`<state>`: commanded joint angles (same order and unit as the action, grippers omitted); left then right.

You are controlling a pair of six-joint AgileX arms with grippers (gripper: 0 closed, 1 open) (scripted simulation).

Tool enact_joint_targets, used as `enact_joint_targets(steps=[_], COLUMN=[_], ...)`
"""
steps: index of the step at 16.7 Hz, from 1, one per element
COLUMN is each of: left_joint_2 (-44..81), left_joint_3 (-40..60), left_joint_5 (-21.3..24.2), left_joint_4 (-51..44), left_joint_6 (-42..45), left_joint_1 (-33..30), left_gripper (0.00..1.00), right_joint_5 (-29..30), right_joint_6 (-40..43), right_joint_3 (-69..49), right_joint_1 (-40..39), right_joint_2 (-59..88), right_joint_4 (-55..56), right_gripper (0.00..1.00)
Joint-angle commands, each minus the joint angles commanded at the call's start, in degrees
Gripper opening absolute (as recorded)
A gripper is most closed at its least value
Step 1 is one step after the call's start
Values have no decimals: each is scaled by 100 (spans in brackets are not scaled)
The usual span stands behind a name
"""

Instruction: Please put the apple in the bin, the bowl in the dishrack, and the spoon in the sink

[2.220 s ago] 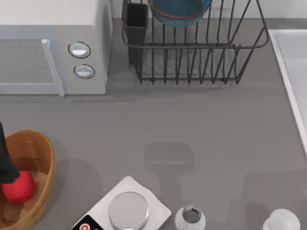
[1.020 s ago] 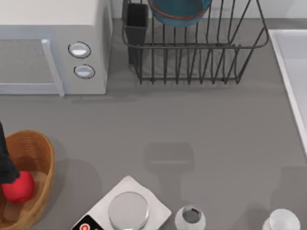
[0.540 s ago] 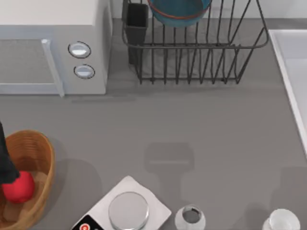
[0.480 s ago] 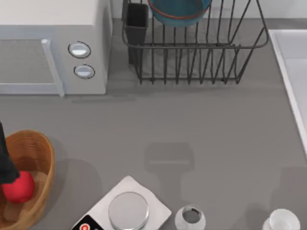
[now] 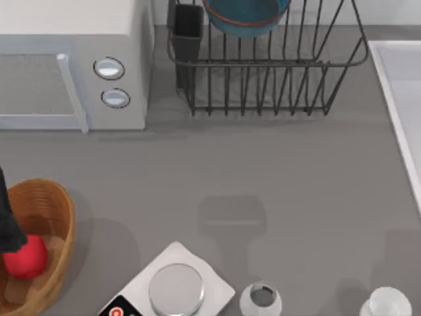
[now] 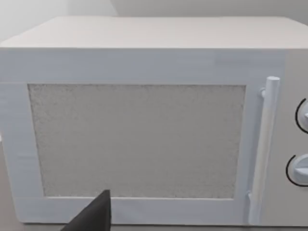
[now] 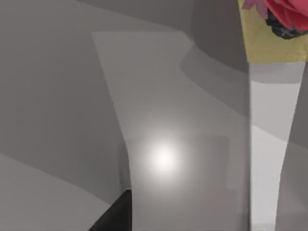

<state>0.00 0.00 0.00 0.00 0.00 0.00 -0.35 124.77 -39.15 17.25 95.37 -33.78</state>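
The red apple (image 5: 27,258) lies inside the bin (image 5: 46,204), a tan wicker basket at the table's lower left. My left arm (image 5: 8,220) hangs dark over the basket's left side, right by the apple. A dark tip of my left gripper (image 6: 96,214) shows in the left wrist view, facing the microwave. The teal bowl (image 5: 245,13) stands in the dishrack (image 5: 263,64) at the back. The pale sink (image 5: 389,99) runs along the right edge. The spoon is out of view. A dark tip of my right gripper (image 7: 115,216) hangs over a pale grey surface.
A white microwave (image 5: 66,39) fills the back left and looms close in the left wrist view (image 6: 139,139). A kitchen scale (image 5: 175,288) and two small jars (image 5: 261,299) (image 5: 386,304) line the front edge. A black utensil cup (image 5: 188,29) stands at the rack's left corner.
A faint shadow at the table's lower right has drifted towards the right edge. The apple, the basket and the left arm have stayed where they were.
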Motion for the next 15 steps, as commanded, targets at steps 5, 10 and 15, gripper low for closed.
enact_joint_targets(steps=[5,10,15], left_joint_2=[0,0,0], left_joint_3=[0,0,0], left_joint_5=[0,0,0], left_joint_4=[0,0,0], left_joint_6=[0,0,0], left_joint_1=[0,0,0], left_gripper=[100,100,100], right_joint_5=[0,212,210], right_joint_6=[0,-196,-185], right_joint_3=[0,-393,-821], right_joint_1=[0,-34,-30], right_joint_2=[0,-521,-786], right_joint_4=[0,-797,-1508], right_gripper=[0,0,0])
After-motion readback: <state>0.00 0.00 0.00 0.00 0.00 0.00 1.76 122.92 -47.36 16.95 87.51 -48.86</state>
